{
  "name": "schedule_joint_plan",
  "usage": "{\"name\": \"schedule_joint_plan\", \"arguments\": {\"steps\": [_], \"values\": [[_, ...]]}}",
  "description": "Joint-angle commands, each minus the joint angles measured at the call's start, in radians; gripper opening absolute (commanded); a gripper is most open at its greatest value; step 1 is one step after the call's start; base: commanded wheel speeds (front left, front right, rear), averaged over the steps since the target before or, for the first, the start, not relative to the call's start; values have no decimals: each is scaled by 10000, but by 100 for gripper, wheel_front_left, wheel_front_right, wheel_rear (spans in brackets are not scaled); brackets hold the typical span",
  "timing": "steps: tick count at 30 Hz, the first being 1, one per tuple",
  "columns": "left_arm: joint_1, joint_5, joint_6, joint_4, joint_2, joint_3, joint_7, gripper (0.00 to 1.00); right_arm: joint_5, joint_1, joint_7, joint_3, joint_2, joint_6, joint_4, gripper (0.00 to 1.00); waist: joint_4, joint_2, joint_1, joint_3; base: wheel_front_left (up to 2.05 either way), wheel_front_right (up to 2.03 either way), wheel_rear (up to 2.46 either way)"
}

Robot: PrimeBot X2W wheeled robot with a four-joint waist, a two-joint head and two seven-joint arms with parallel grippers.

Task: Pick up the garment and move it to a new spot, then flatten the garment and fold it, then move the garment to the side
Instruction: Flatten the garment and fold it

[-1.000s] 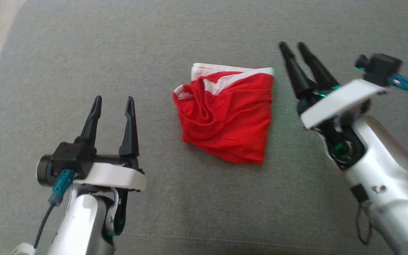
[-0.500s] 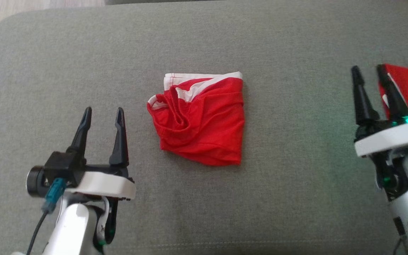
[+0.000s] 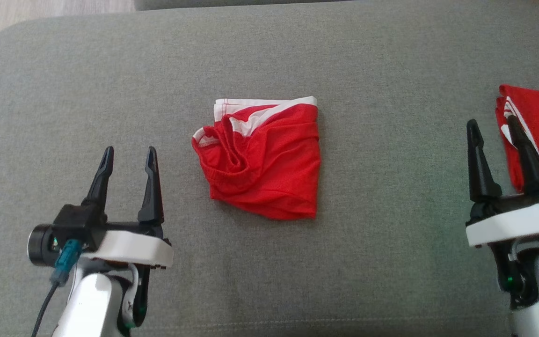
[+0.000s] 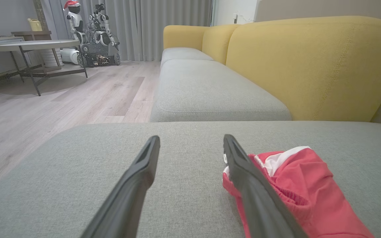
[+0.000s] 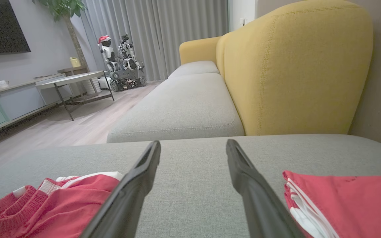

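Here, a wide grey cushion [image 3: 391, 61] is carrying everything. In the left wrist view a yellow backrest [image 4: 309, 66] is rising behind the neighbouring seat, with a pale wooden floor [image 4: 45, 109] stretching off beside it.

The garment [image 3: 269, 173], red with white trim, is lying near the middle of the cushion. It is loosely bunched, with its white-edged band showing along the far side and folds gathering toward its left side. A folded red cloth [image 3: 538, 121] with white stripes is lying at the cushion's right edge, well apart from the garment.

The left gripper [image 3: 129, 150] is hanging at the lower left of the head view, its two dark fingers spread apart and holding nothing. The garment is lying just to its right, with bare cushion showing between them.

The right gripper [image 3: 491, 120] is hanging at the lower right, its fingers likewise parted and empty. It is pointing at the strip of cushion between the garment and the folded cloth. From the head camera its outer finger is overlapping the folded cloth's near corner.
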Motion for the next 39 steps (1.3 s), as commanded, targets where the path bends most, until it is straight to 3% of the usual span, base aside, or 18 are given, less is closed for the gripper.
{"name": "schedule_joint_plan", "arguments": {"steps": [1, 28, 31, 39], "values": [[-205, -55, 40, -327, 198, 351, -2, 100, -134, -35, 99, 101, 5, -9, -527, 100, 4, 0, 0, 10, 0, 0, 0], [-442, -195, 63, -225, 177, 156, -79, 100, -714, 244, 768, -285, 358, -9, -1150, 100, 282, 0, 0, 129, 0, 0, 0], [-565, -217, 56, -213, 90, 121, -103, 100, -616, 220, 854, -230, 395, -9, -1078, 0, 509, 0, 0, 157, 0, 0, 0], [-1016, -182, -62, -153, -311, -137, -167, 100, -520, -201, 1018, 684, 319, -9, -214, 0, 1707, 0, 0, 241, 0, 0, 0]]}}
